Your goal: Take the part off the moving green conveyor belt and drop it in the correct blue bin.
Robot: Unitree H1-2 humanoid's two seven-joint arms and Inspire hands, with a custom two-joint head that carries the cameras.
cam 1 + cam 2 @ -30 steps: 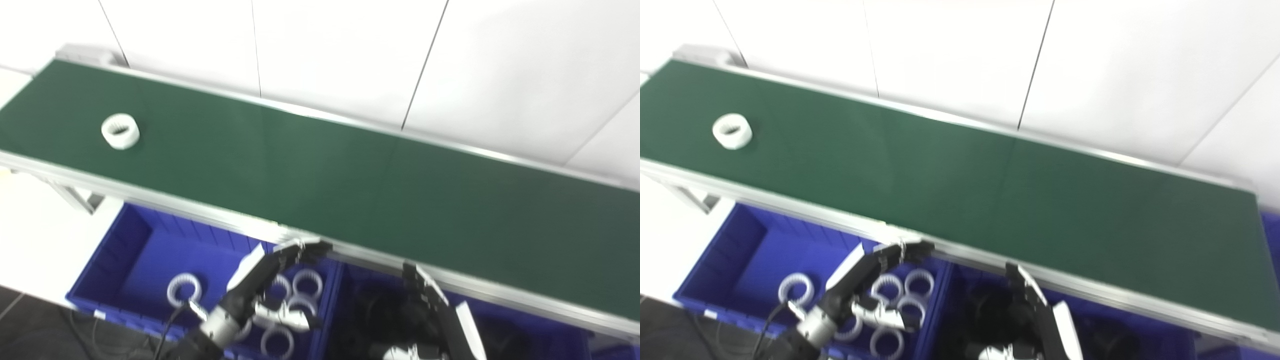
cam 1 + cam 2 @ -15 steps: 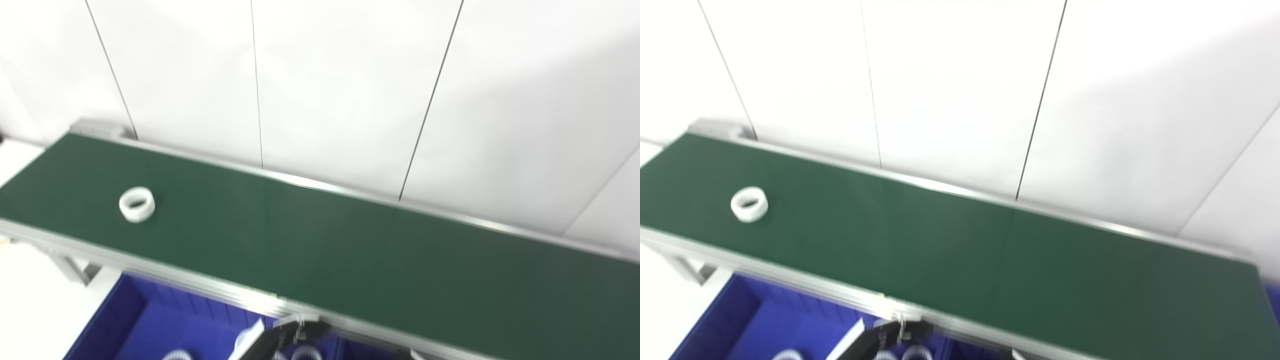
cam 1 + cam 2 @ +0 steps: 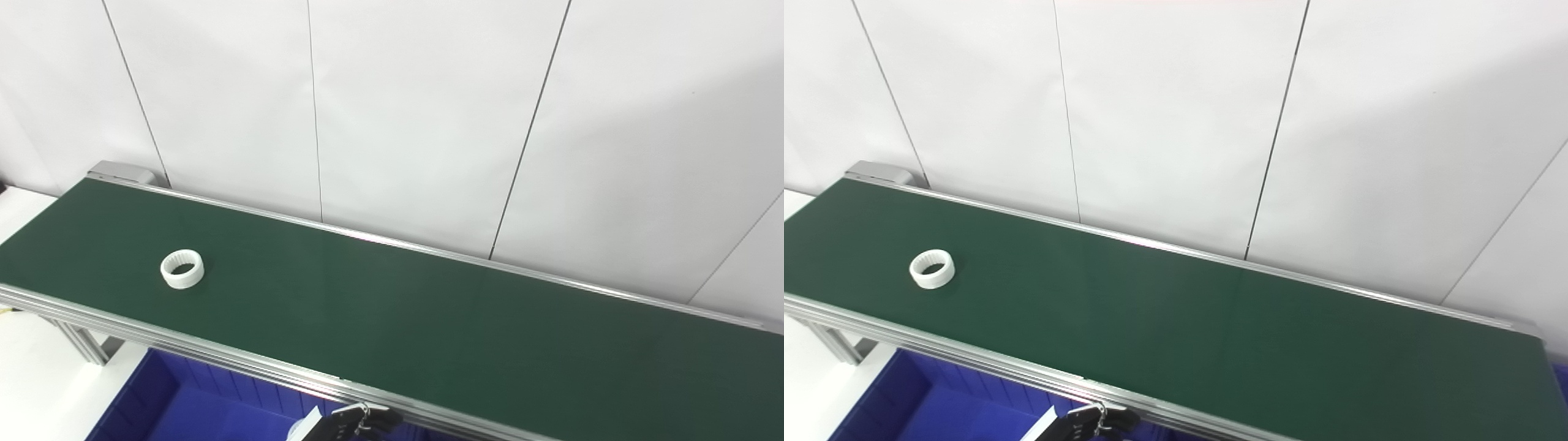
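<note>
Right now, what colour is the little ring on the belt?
White ring, clearest in the left eye view.

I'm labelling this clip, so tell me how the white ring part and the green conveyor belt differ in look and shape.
The small white toothed ring part is round and hollow; the long dark green conveyor belt is flat, matte and unbroken. The ring covers only a small spot near the belt's left end, while the belt spans nearly the whole picture. The ring rests flat on the belt, its opening facing up. No hand touches either.
</note>
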